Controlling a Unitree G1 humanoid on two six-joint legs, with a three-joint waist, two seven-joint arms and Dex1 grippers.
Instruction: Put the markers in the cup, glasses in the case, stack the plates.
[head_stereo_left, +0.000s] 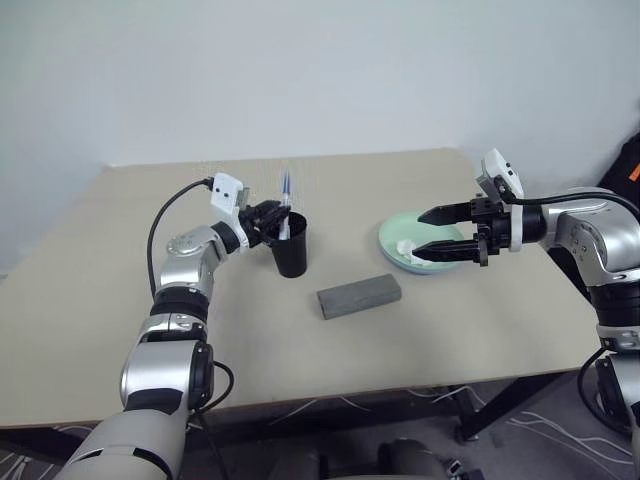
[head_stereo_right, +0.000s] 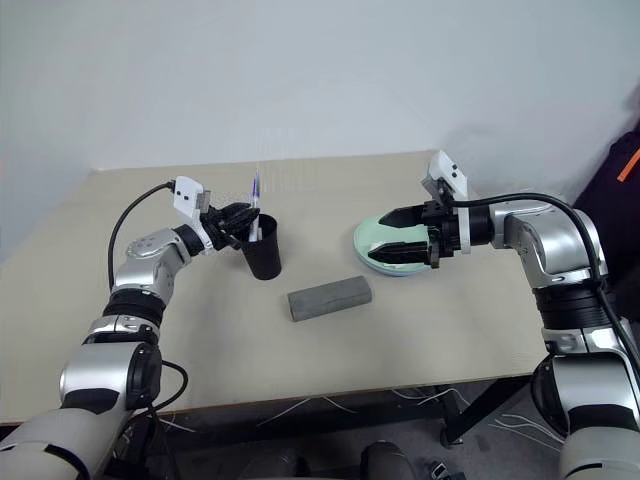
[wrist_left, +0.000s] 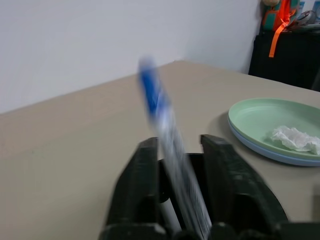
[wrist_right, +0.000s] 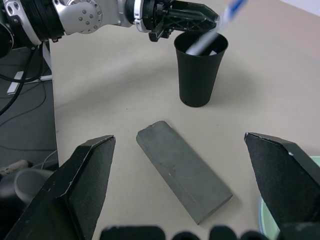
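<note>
The black cup (head_stereo_left: 291, 250) stands on the table left of centre. A white marker with a blue cap (head_stereo_left: 285, 195) leans in it, its cap sticking up above the rim. My left gripper (head_stereo_left: 275, 218) is at the cup's rim, its fingers (wrist_left: 145, 180) open wider than the marker between them. A second white marker (wrist_left: 167, 212) sits lower inside the cup. The mint green plate (head_stereo_left: 392, 240) lies on the light blue plate (wrist_left: 270, 152). My right gripper (head_stereo_left: 425, 232) hovers open above them. The grey case (head_stereo_left: 359, 295) lies shut mid-table. The glasses are out of view.
A crumpled white tissue (head_stereo_left: 408, 247) lies on the green plate. The tan table (head_stereo_left: 470, 330) has bare room in front of the case and along its left side. A dark bag with orange straps (wrist_left: 280, 40) stands beyond the table's right edge.
</note>
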